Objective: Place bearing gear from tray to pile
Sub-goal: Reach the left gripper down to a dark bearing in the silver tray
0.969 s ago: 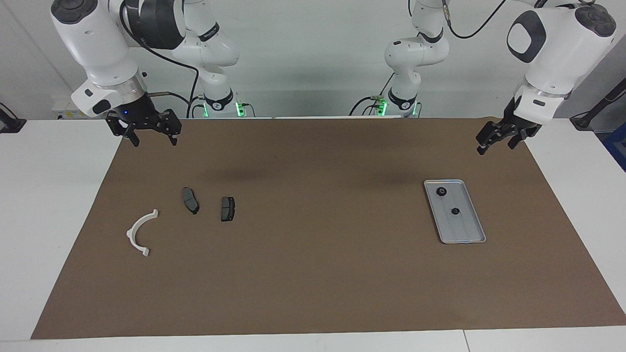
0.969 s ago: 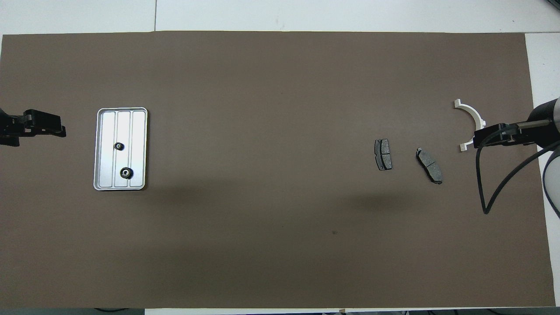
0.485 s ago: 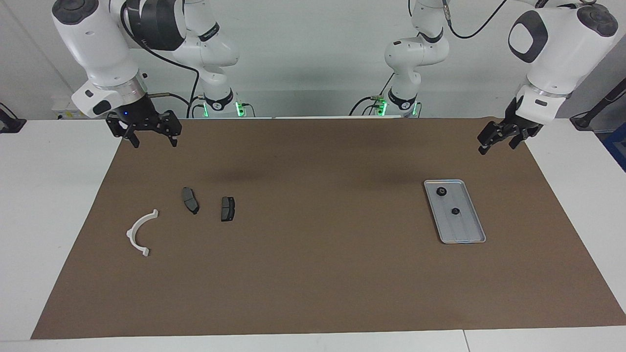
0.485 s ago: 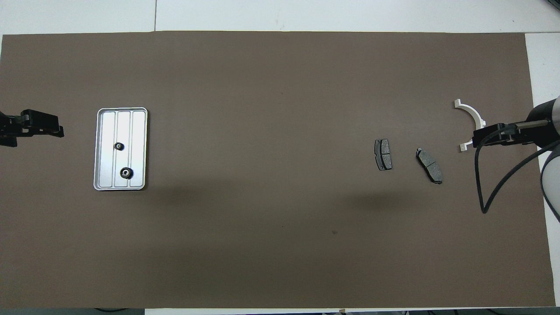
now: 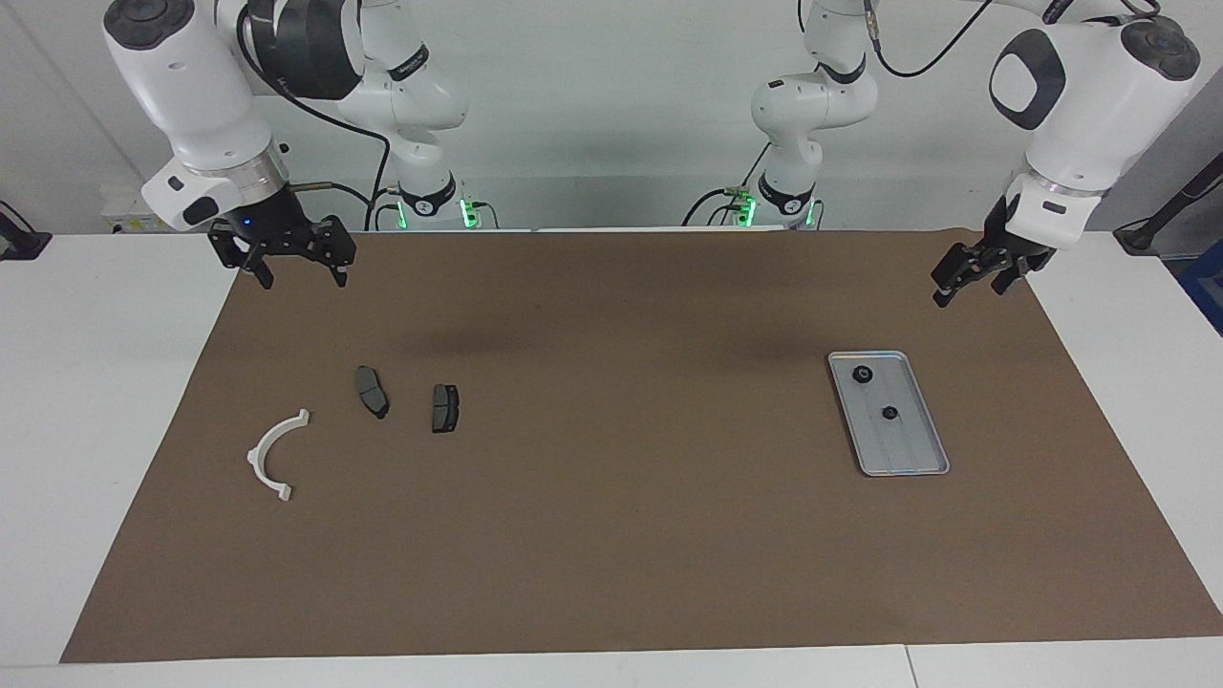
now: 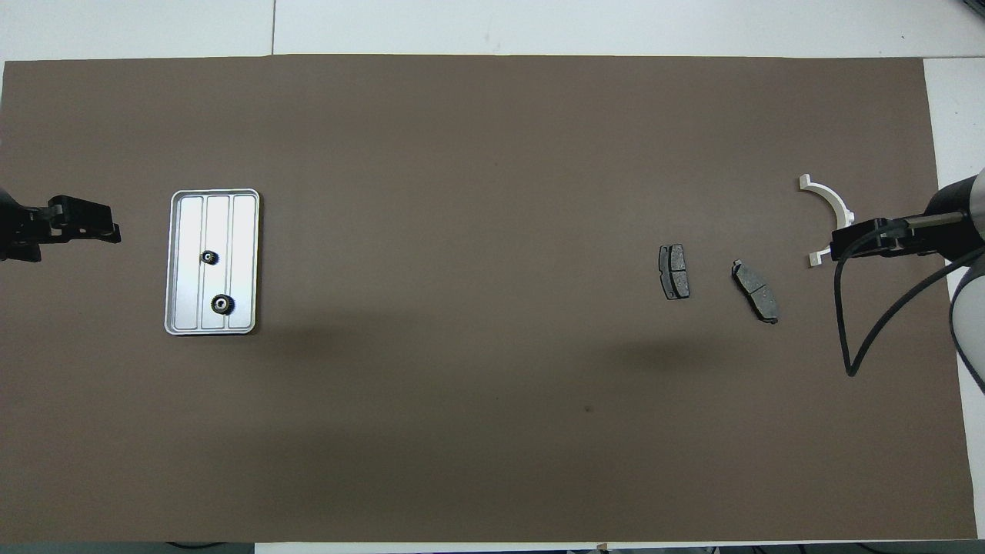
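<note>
The silver-grey tray lies on the brown mat toward the left arm's end, also in the overhead view. Two small black bearing gears sit in it: one nearer to the robots, the other farther. The pile lies toward the right arm's end: a white half-ring bracket and two dark pads. My left gripper hangs open and empty over the mat's edge beside the tray. My right gripper hangs open and empty near the pile.
The brown mat covers most of the white table. The right arm's black cable hangs by its wrist. In the overhead view the right gripper covers part of the bracket.
The left gripper has shifted slightly near the mat's edge. The right gripper has barely moved. The gears and the pile have not moved.
</note>
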